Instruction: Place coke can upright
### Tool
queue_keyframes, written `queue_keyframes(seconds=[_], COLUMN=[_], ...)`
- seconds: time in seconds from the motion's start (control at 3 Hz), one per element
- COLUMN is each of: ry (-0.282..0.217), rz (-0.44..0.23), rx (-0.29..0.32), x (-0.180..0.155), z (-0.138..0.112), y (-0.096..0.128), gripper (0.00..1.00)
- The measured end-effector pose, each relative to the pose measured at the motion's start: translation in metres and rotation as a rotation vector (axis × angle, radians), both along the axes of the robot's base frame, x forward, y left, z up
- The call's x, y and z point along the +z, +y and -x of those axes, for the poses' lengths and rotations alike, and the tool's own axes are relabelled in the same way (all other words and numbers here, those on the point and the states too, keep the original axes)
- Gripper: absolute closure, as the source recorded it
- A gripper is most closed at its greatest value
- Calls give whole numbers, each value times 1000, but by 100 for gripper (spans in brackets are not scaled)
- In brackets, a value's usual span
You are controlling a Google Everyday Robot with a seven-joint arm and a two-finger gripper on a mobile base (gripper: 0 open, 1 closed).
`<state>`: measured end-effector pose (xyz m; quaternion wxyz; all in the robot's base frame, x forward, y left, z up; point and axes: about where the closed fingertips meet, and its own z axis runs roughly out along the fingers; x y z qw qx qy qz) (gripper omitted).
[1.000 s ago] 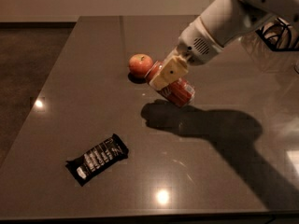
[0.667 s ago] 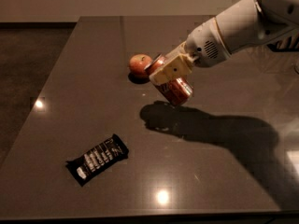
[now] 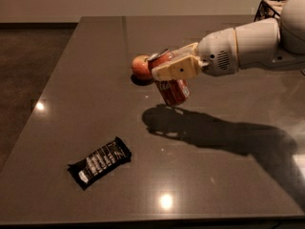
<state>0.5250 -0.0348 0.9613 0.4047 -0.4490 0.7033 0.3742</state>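
The coke can point(image 3: 172, 88) is a red can with pale lettering and a silver top. It is held in the air above the dark table point(image 3: 95, 80), nearly upright and tilted a little, its top leaning left. My gripper point(image 3: 167, 67) reaches in from the right on a white arm point(image 3: 248, 46). Its tan fingers point(image 3: 177, 68) are shut on the can's upper part. The can's shadow lies on the table below.
A red-orange apple point(image 3: 141, 67) sits on the table just left of and behind the can. A black snack bar wrapper point(image 3: 99, 162) lies at the front left. A dark wire object point(image 3: 267, 6) stands at the back right corner.
The arm has swung from a steep downward reach to nearly level. The can has been lifted and turned from a steep tilt to nearly upright, still in the gripper.
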Motion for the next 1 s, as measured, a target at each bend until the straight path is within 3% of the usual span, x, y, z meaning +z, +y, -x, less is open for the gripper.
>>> queue_keyframes(seconds=[1.0], ry=[-140], rz=[-256], rx=[-39], x=[-7], z=[4], y=[4], gripper=[100])
